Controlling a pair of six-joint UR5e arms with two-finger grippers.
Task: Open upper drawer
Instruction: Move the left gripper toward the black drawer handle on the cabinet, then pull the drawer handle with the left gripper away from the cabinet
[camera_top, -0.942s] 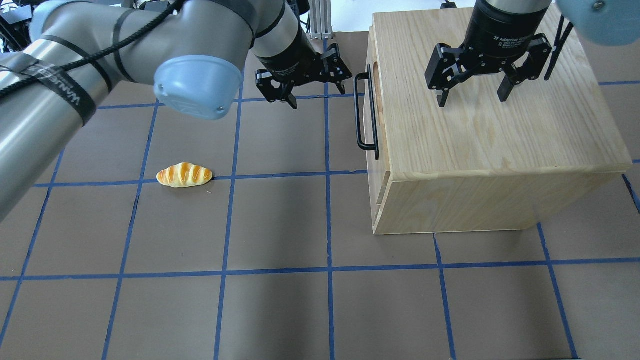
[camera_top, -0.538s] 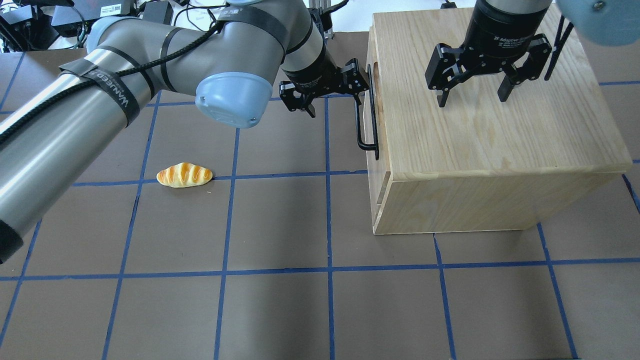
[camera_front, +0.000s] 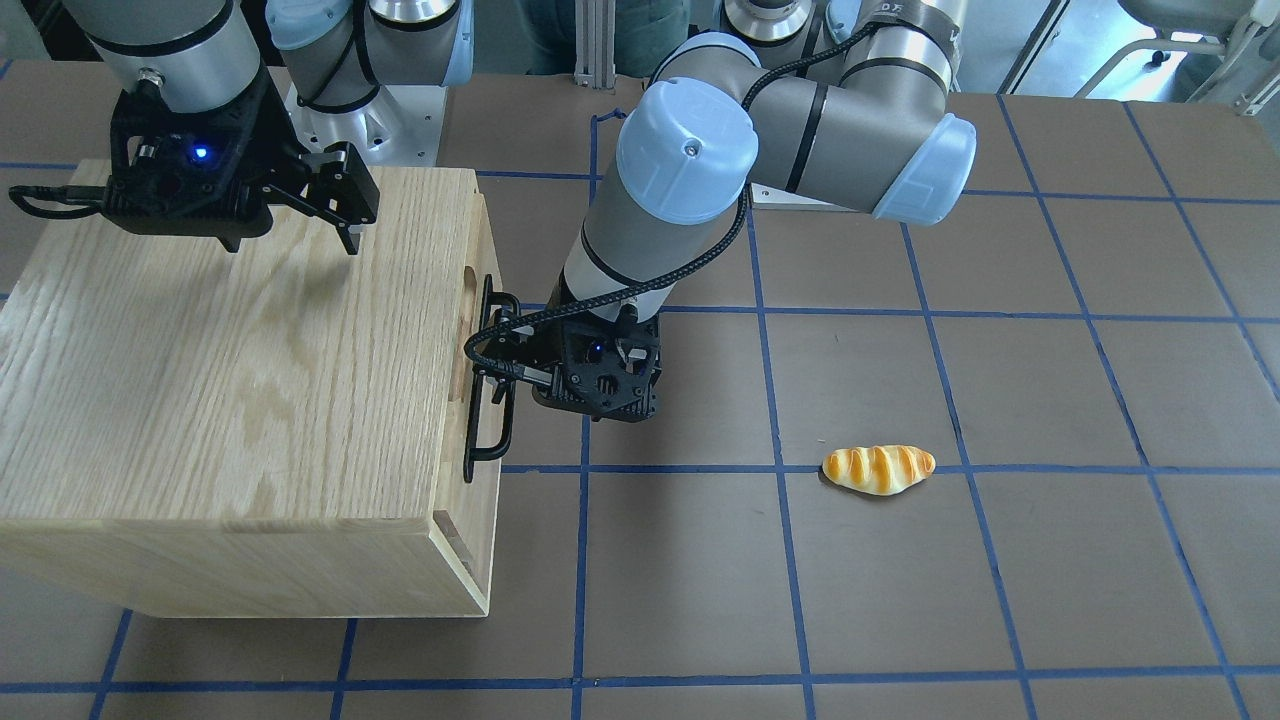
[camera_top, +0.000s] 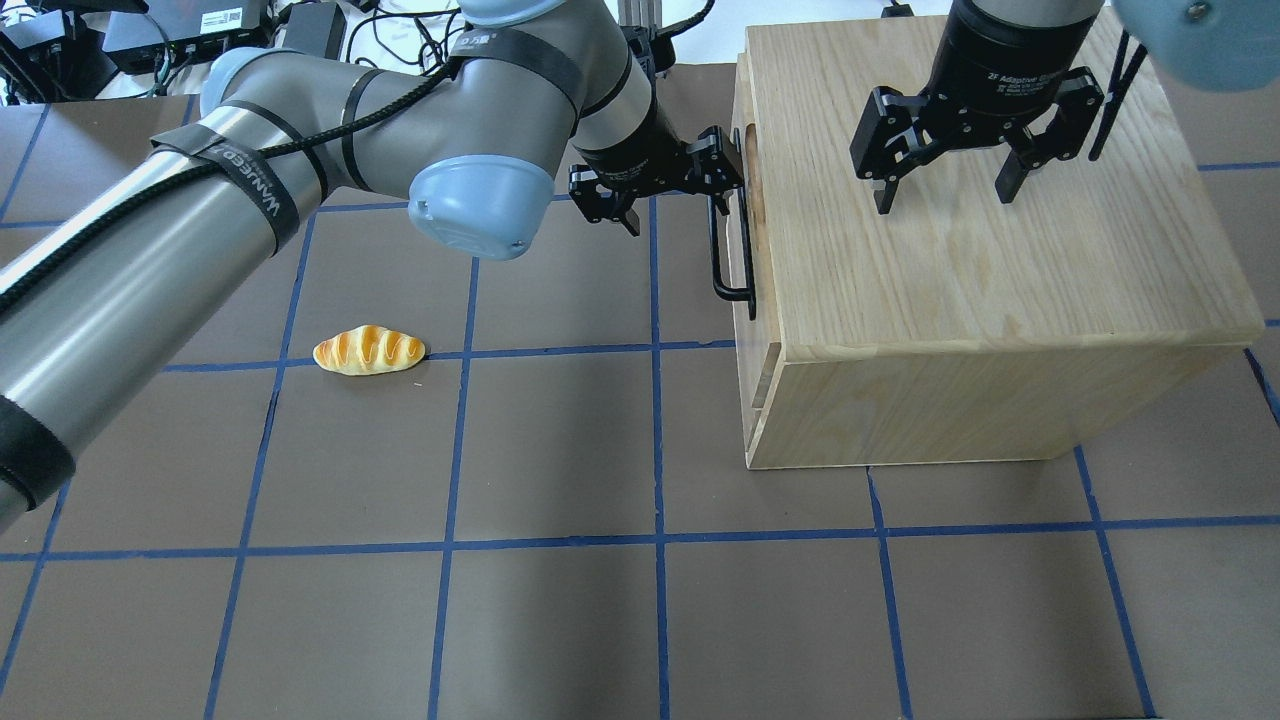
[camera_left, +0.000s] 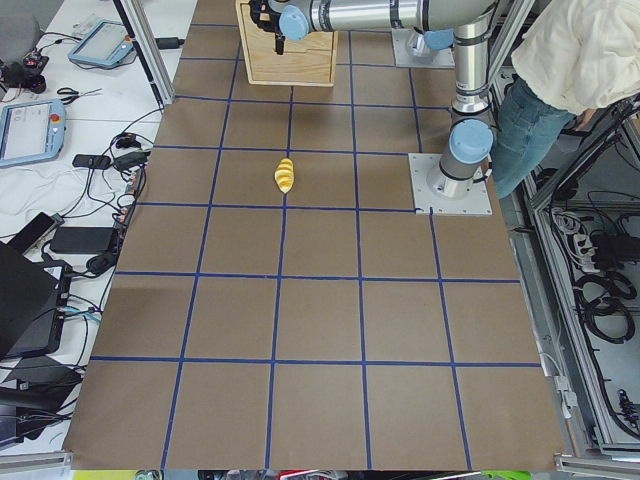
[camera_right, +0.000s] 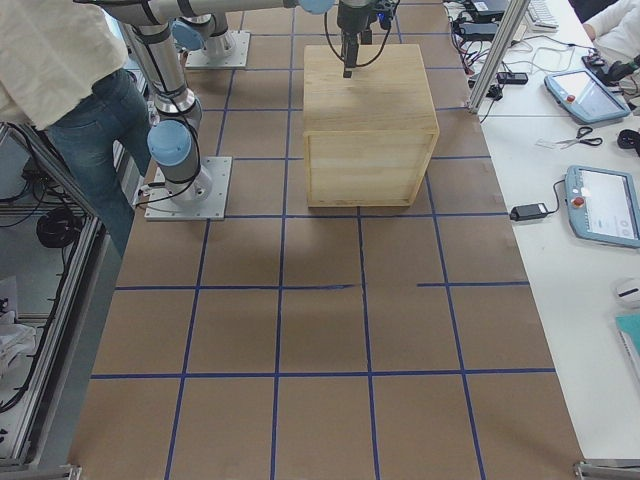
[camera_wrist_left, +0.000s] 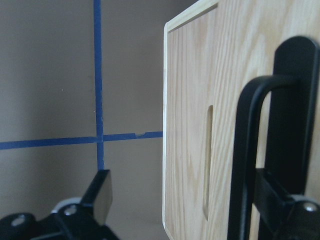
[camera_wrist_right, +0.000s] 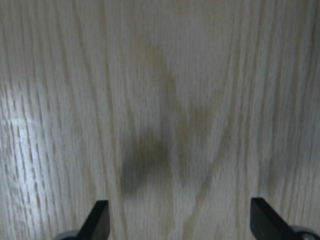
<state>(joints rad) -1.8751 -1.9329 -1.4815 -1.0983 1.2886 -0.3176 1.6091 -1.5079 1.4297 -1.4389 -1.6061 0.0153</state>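
Note:
The upper drawer's front (camera_wrist_left: 190, 125) is a pale-wood panel with a slot, flush in the oak cabinet (camera_top: 980, 270). It faces left in the overhead view. Its long black bar handle (camera_top: 720, 240) also shows in the front-facing view (camera_front: 487, 440) and the left wrist view (camera_wrist_left: 240, 165). My left gripper (camera_top: 680, 200) is open at the handle's far end. In the left wrist view the bar stands between the fingers, close to the right one. My right gripper (camera_top: 940, 195) is open and empty just above the cabinet's top. Its wrist view (camera_wrist_right: 180, 225) shows only wood grain.
A bread roll (camera_top: 369, 350) lies on the brown gridded table to the left of the cabinet. It also shows in the front-facing view (camera_front: 878, 469). A person stands by the robot's base in the side views. Tablets and cables lie beyond the table's ends.
My left arm has swung right, bringing its open gripper from just left of the drawer front up to the handle's far end. The right gripper and the drawer have not moved.

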